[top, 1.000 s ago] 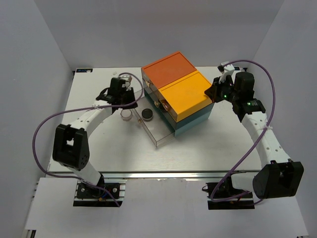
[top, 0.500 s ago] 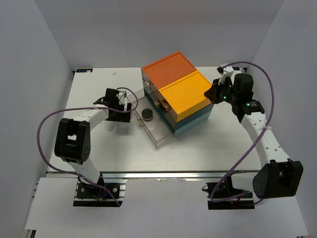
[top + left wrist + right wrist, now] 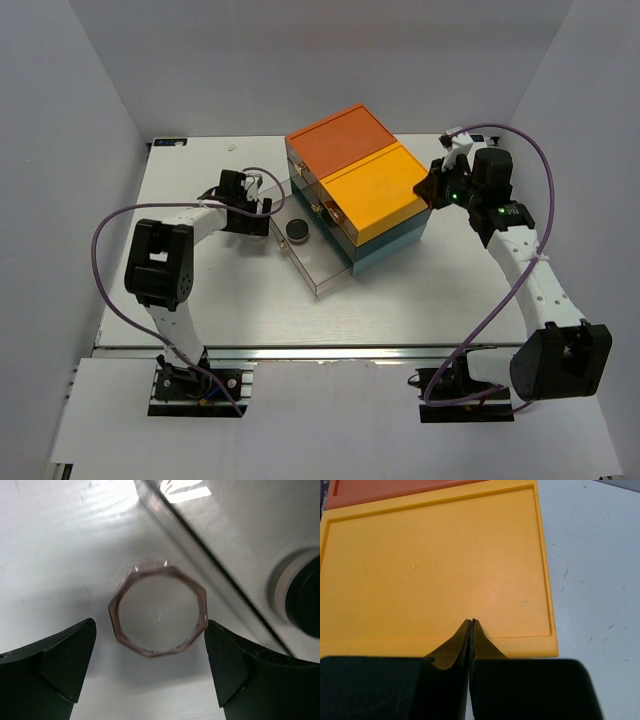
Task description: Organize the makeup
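Observation:
In the left wrist view a pinkish clear jar [image 3: 157, 610] with an eight-sided rim stands on the white table. My left gripper [image 3: 150, 630] is open, one finger on each side of the jar. Its right fingertip [image 3: 220, 655] is close to the jar's rim, and the left one stands apart. In the top view the left gripper [image 3: 252, 203] covers the jar. A round black compact [image 3: 297, 230] lies in the pulled-out clear drawer [image 3: 325, 272]. My right gripper [image 3: 471, 622] is shut on nothing, over the near edge of the yellow lid [image 3: 435, 565].
The drawer box with its orange top [image 3: 340, 140], yellow top [image 3: 375, 190] and teal base [image 3: 400, 245] stands mid-table. The clear drawer's wall [image 3: 215, 555] runs just right of the jar. Grey walls enclose the table [image 3: 200, 290] on three sides.
The left arm has folded in and its gripper has come over the jar, hiding it in the top view. Its jaws have widened. The right arm has stayed still.

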You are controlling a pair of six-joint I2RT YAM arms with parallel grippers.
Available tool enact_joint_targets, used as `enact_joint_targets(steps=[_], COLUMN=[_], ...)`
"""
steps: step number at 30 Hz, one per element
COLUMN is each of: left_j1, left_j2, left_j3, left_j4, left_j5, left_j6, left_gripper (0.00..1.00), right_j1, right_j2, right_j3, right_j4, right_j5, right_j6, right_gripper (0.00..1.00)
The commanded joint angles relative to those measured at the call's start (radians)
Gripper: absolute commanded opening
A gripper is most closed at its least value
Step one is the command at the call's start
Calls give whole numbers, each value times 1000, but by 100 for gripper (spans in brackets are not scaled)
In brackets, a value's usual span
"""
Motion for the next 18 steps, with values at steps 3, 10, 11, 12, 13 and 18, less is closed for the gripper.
enact_joint_targets(steps=[3, 10, 11, 12, 13, 18], left_j1=[-4, -4, -4, -4, -4, -4], left_j2=[58, 68, 66, 64, 61, 2], left_j3=[77, 67, 60, 53, 48, 11], left_j4=[52, 55, 57, 57, 62, 62], left_j5=[27, -29, -34, -35, -37, -51], left_j6=[-27, -42, -42, -47, -48, -83], left_gripper=[98, 87, 84, 76, 72, 27], right_j1=[-6, -6, -5, -6, -6, -6], right_j2=[20, 20, 18, 17, 17, 15], right_j3=[35, 37, 35, 32, 32, 37], right_j4=[12, 13, 13, 15, 15, 9], right_j5=[-10, -6, -7, -7, -7, -7], right_j6=[5, 1, 2, 4, 4, -5], right_gripper=[0, 0, 0, 0, 0, 0])
